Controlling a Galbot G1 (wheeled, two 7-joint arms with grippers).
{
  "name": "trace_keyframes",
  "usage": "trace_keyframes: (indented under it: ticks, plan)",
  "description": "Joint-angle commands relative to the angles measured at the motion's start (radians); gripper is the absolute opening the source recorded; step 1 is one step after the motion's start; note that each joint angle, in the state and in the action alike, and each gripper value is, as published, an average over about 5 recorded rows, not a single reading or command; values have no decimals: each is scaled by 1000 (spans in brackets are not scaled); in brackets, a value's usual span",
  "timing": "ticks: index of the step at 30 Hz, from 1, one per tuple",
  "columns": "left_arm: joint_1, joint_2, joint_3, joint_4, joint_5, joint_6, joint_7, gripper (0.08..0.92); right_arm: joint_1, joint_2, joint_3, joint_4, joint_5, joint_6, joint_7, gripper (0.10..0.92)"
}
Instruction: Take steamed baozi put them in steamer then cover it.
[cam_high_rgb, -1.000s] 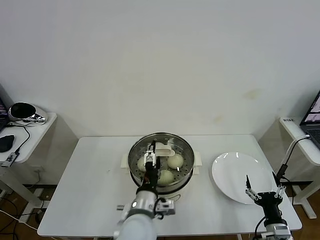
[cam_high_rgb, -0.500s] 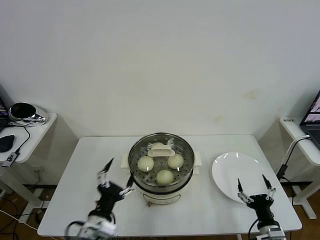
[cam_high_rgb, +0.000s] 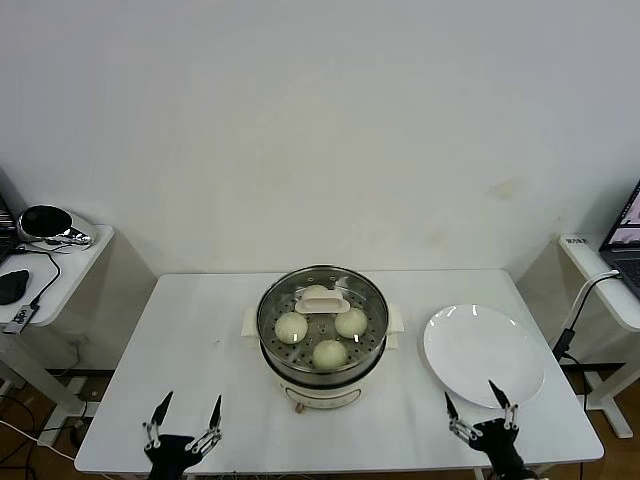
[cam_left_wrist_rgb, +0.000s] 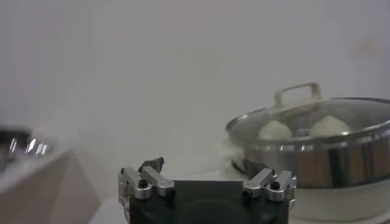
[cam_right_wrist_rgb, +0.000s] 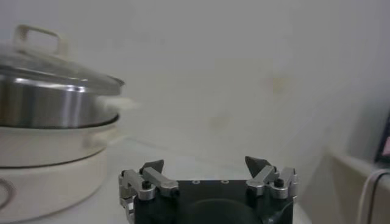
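The steamer (cam_high_rgb: 322, 372) stands mid-table on its cream base. Its cover (cam_high_rgb: 322, 302), a glass lid with a cream bar handle, sits on top. Several steamed baozi (cam_high_rgb: 291, 326) show through the glass. My left gripper (cam_high_rgb: 191, 400) is open and empty at the front-left table edge, well clear of the pot. My right gripper (cam_high_rgb: 470, 392) is open and empty at the front right, just before the plate. The left wrist view has the open left gripper (cam_left_wrist_rgb: 204, 163), the steamer (cam_left_wrist_rgb: 329, 158) and the baozi (cam_left_wrist_rgb: 275, 129) under the cover (cam_left_wrist_rgb: 317, 112). The right wrist view has the open right gripper (cam_right_wrist_rgb: 206, 163) with the steamer (cam_right_wrist_rgb: 49, 97) beside it.
An empty white plate (cam_high_rgb: 483, 352) lies right of the steamer. A side table on the left carries a shiny helmet-like object (cam_high_rgb: 45, 222) and a mouse. A stand with a laptop (cam_high_rgb: 625, 240) and a hanging cable is on the right.
My left gripper has pulled back from the cover's handle to the front-left table edge, open. The cover stays on the steamer. My right gripper has drifted slightly left and toward the front edge.
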Motion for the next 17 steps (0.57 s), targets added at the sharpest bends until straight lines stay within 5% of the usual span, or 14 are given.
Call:
trace_keyframes:
  ticks: [1, 17]
  plan:
    - [88, -37, -55, 69, -148, -91, 13, 823, -62, -25, -42, 12, 62, -23, -8, 823]
    - [78, -31, -58, 76, -115, -41, 22, 823, -87, -18, -72, 32, 54, -13, -3, 823]
